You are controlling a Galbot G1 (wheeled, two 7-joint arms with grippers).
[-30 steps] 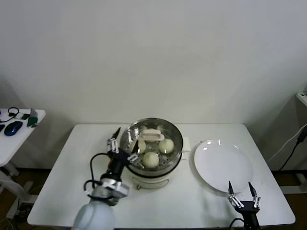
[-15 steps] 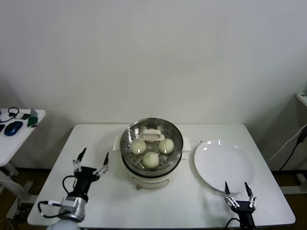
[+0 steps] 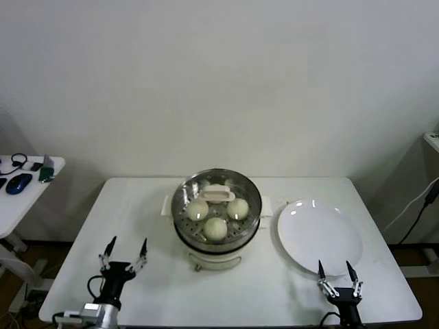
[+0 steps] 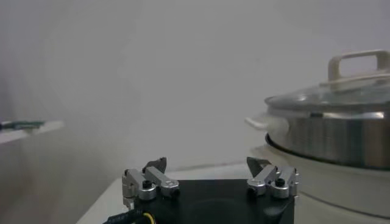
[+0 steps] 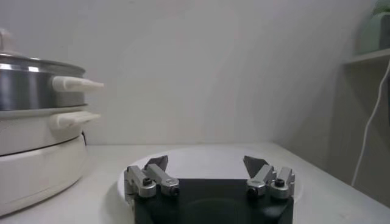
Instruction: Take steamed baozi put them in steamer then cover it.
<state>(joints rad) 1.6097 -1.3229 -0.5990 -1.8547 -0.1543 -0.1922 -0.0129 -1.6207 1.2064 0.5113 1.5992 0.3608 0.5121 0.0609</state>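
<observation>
- The steamer [image 3: 216,226] sits near the middle of the white surface [image 3: 137,205], a little toward the far edge; its shiny pot rests on a white base with side handles
- The cover [image 3: 217,202] is on the steamer, glass dome closed over the rim; its cream handle [image 3: 217,194] stands at the top
- Three steamed baozi [image 3: 215,228] show through the glass on the perforated tray; a fourth cannot be made out under the handle
- The left gripper [image 3: 124,253] hovers at the near left corner of the surface, fingers spread wide, nothing between them; well apart from the steamer
- The right gripper [image 3: 336,274] hangs at the near right edge, fingers also apart and empty; just beside the near rim of the white plate [image 3: 319,236]
- The plate lies bare to the right of the steamer, close to its handle
</observation>
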